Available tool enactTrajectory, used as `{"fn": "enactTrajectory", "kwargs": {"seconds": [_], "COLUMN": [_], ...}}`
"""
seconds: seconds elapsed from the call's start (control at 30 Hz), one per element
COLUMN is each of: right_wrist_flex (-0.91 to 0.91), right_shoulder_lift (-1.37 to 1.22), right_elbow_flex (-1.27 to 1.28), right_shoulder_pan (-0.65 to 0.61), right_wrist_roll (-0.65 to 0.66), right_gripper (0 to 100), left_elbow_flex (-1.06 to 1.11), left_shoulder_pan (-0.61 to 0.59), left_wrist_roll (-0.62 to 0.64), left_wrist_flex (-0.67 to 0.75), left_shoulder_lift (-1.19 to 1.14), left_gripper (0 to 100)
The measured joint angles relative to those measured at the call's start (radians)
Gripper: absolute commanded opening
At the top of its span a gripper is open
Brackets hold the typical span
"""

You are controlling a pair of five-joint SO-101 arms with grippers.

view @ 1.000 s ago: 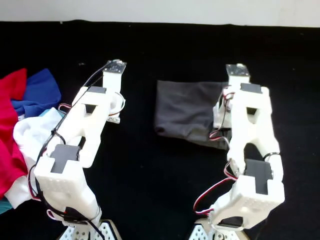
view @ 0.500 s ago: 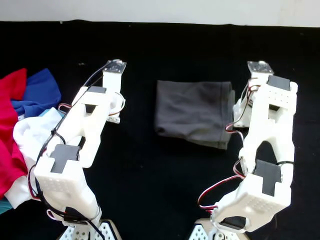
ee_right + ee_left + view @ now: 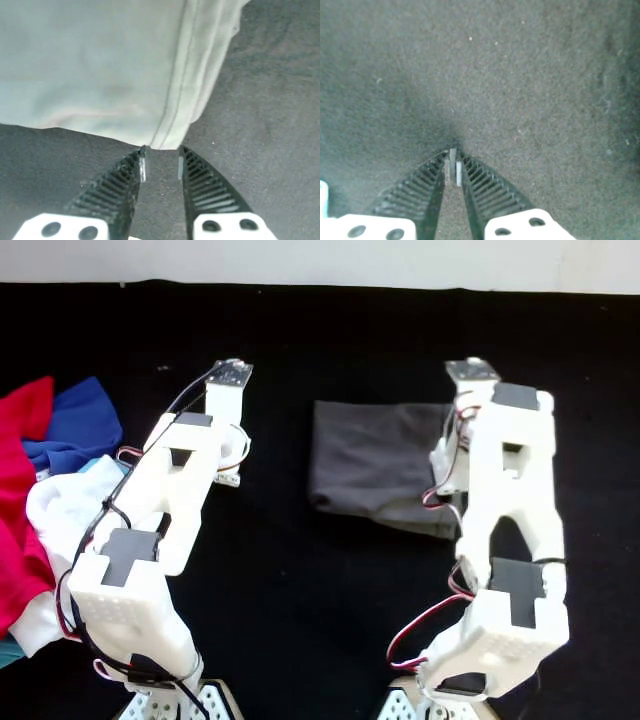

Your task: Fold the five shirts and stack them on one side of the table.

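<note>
Back swings the right arm over the grey shirt (image 3: 370,460), folded mid-way across the worktop (image 3: 300,330). Right gripper (image 3: 160,162) slightly parted, empty, at its hem corner; left gripper (image 3: 454,165) closed on nothing. One looks done; the crumpled heap (image 3: 50,480) beside the left arm awaits.
</note>
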State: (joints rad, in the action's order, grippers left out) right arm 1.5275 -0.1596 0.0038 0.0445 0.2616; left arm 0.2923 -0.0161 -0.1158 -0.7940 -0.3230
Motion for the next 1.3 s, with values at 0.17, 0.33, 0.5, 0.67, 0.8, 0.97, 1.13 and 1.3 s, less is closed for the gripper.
{"fn": "enactTrajectory", "kwargs": {"seconds": [0.17, 0.33, 0.5, 0.67, 0.8, 0.97, 1.13, 1.3], "right_wrist_flex": [0.000, -0.009, -0.035, -0.040, -0.029, -0.026, -0.026, -0.038], "right_shoulder_lift": [-0.081, -0.183, -0.195, -0.195, -0.195, -0.195, -0.195, -0.195], "right_elbow_flex": [0.000, 0.000, 0.000, 0.000, 0.000, 0.000, 0.000, 0.000], "right_shoulder_pan": [-0.005, -0.006, -0.006, -0.006, -0.006, 0.003, 0.012, 0.014], "right_wrist_roll": [0.000, 0.000, 0.000, 0.000, 0.000, 0.000, 0.000, 0.000], "right_gripper": [9.4, 9.4, 9.4, 11.6, 16.0, 15.9, 10.7, 1.2], "left_elbow_flex": [0.000, 0.000, -0.002, -0.002, -0.002, -0.002, -0.002, -0.002], "left_shoulder_pan": [0.000, 0.000, 0.000, 0.000, 0.000, 0.000, 0.000, 0.000], "left_wrist_roll": [0.000, 0.000, 0.000, 0.000, 0.000, 0.000, 0.000, 0.000], "left_wrist_flex": [0.000, 0.000, 0.000, 0.000, 0.000, 0.000, 0.000, 0.000], "left_shoulder_lift": [0.000, 0.000, -0.003, -0.003, -0.003, -0.003, -0.003, -0.003], "left_gripper": [1, 1, 1, 1, 1, 1, 1, 1]}}
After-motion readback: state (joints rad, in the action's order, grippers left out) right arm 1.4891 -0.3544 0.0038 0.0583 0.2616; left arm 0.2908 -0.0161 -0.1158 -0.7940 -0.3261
